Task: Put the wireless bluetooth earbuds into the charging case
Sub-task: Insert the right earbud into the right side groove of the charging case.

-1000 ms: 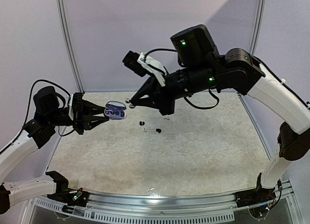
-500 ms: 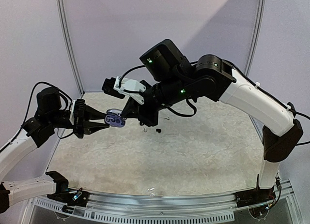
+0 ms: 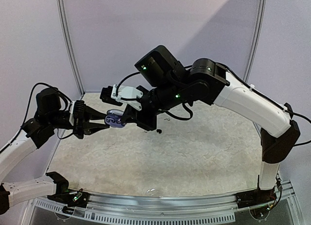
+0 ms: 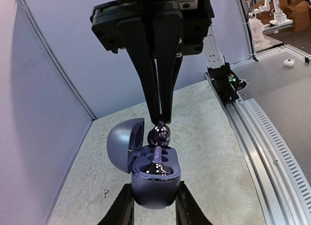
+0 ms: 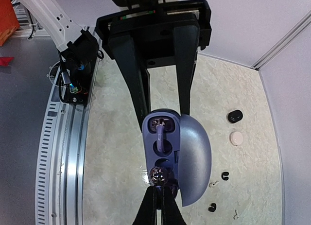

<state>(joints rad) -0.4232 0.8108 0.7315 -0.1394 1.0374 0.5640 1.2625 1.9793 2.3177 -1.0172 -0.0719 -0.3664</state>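
A dark earbud (image 4: 159, 134) is pinched in the closed right end effector (image 4: 160, 122), just above the open case (image 4: 154, 179) clamped by the left end effector (image 4: 151, 205).

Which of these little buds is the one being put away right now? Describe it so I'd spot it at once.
Find the open bluish-purple case held up between the left gripper fingers. Just above its far socket, the right gripper pinches a glossy dark earbud at its tips. Unlike the bud already seated in the case, and the loose ones on the table, it hangs in mid-air.
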